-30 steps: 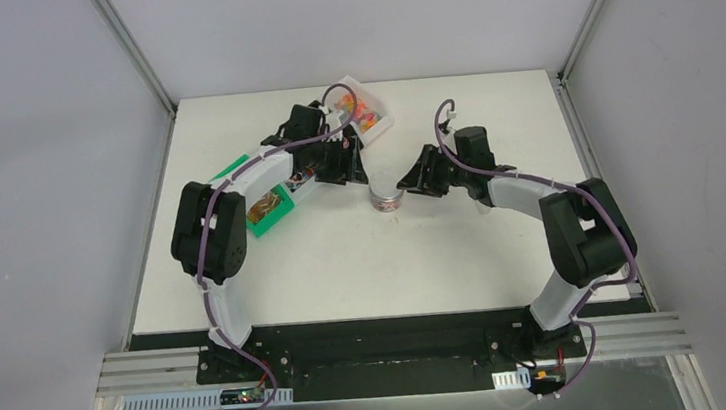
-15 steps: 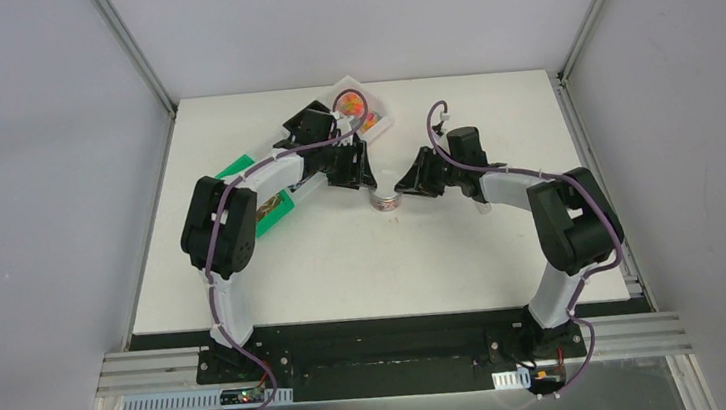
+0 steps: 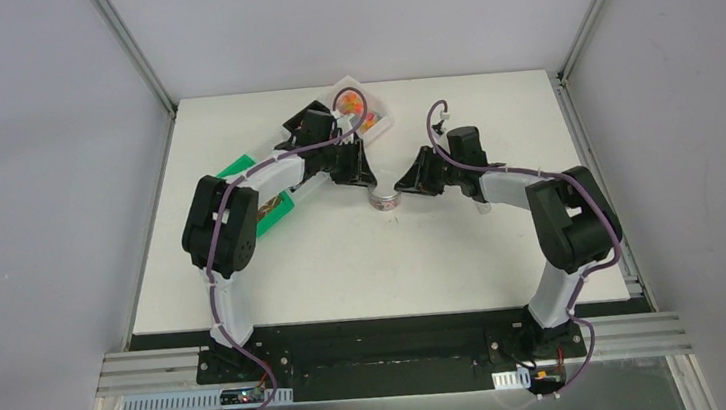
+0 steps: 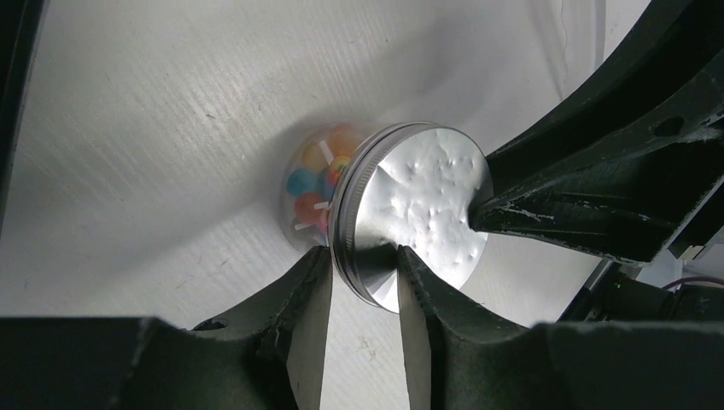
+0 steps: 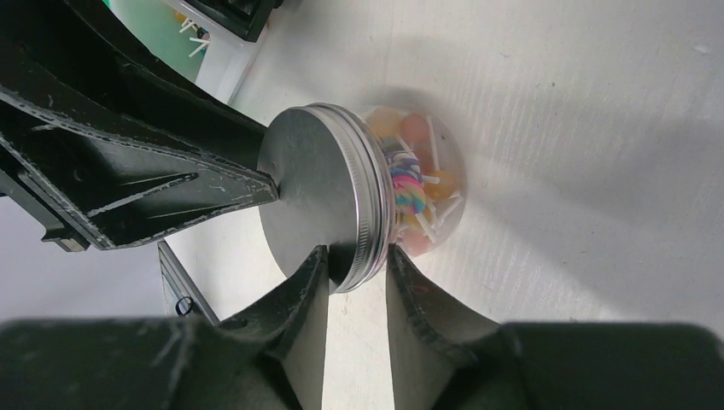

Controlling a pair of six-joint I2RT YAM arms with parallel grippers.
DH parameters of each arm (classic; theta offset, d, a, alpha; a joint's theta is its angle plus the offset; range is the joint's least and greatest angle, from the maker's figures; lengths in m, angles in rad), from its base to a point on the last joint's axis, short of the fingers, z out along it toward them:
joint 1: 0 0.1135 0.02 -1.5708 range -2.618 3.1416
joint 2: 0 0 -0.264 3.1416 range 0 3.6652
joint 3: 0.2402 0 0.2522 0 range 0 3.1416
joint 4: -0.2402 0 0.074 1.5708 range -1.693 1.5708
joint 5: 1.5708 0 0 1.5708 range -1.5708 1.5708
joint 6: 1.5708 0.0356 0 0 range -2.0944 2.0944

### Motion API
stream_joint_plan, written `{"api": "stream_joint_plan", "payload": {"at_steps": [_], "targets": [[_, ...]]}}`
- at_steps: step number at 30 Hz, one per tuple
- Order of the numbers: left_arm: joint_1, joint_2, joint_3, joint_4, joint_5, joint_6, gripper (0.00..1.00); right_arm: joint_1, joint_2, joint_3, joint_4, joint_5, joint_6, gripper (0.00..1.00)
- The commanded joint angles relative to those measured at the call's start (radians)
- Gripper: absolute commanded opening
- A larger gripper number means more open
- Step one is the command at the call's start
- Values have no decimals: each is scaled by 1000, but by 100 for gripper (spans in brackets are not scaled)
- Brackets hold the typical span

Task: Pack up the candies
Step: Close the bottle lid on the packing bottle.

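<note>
A clear round jar point(image 3: 386, 203) with a silver screw lid point(image 4: 423, 192) stands mid-table, filled with bright candies point(image 4: 309, 184), which also show in the right wrist view point(image 5: 411, 184). My left gripper point(image 3: 362, 177) reaches it from the left. In its wrist view point(image 4: 363, 256) one finger lies on the lid's top and the other under its rim. My right gripper point(image 3: 403, 183) comes from the right and pinches the lid's point(image 5: 316, 171) rim the same way point(image 5: 354, 252). Each gripper's upper fingertip touches the lid's top.
A white bin point(image 3: 366, 114) with more candies sits at the back behind the left arm. A green bin point(image 3: 262, 215) lies under the left forearm, and its corner shows in the right wrist view point(image 5: 162, 26). The table's right edge is near the right arm's elbow.
Both grippers have closed in on the jar from either side. The left wrist shifted off the white bin, so its candies show more. There is little movement over the last half second.
</note>
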Motion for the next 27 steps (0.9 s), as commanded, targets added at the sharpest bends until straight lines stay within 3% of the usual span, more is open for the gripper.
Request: {"api": "stream_joint_plan", "payload": {"at_steps": [1, 8, 13, 17, 21, 27], "targets": [[-26, 9, -90, -18, -104, -20, 32, 2, 27, -34, 10, 47, -38, 23], [-50, -48, -300, 75, -132, -105, 28, 2, 32, -135, 47, 91, -42, 17], [-90, -158, -416, 195, -75, -217, 27, -6, 36, -77, 13, 70, -115, 18], [-115, -223, -418, 223, -49, -275, 30, -26, 16, 43, -44, 12, -151, 29], [-104, -291, -393, 207, -109, -279, 45, -46, -13, 118, -61, -97, -150, 45], [-51, -301, -303, 158, -142, -231, 53, -56, -88, 109, -128, -82, -138, 51]]}}
